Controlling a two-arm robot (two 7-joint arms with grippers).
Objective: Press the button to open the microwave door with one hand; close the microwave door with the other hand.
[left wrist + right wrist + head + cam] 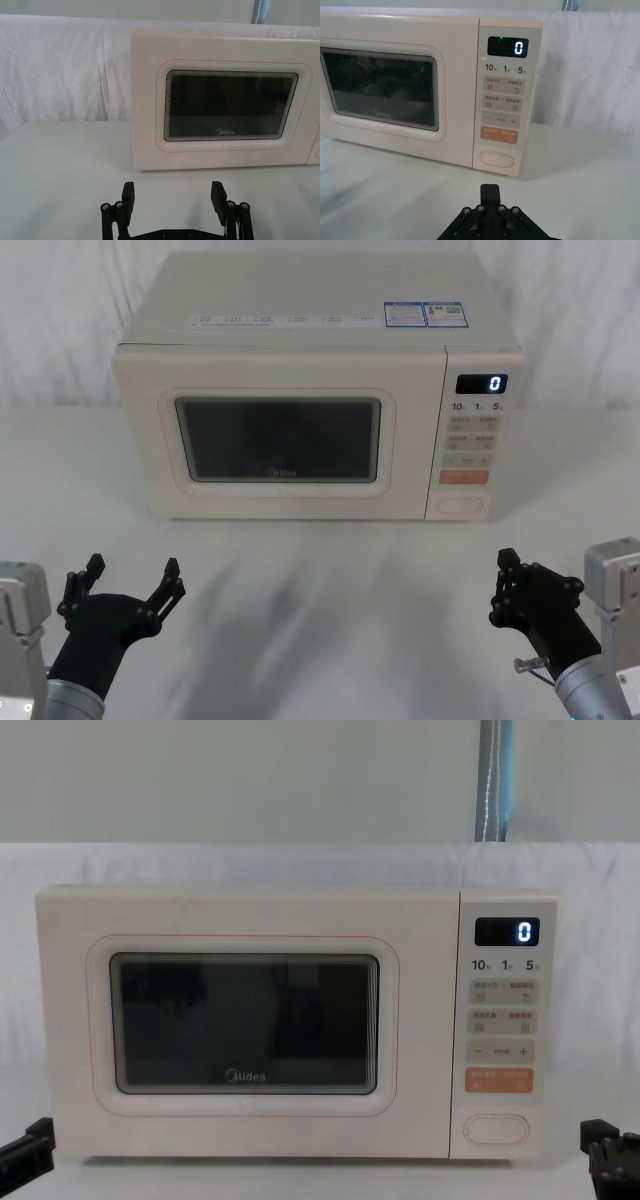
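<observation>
While microwave door (278, 440) shut, button (461, 505) untouched

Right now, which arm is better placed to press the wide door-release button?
The right. The right tool, fingers together, sits low on the table almost directly before the button at the control panel's bottom. The left tool, open, faces the closed microwave door.

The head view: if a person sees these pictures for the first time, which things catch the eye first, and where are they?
The cream microwave stands in the middle of the white table, its microwave door shut. On the control panel at its right side, a lit display shows 0, with the orange key and the button below. The left gripper is open near the table's front left; the right gripper, shut, is at front right.
</observation>
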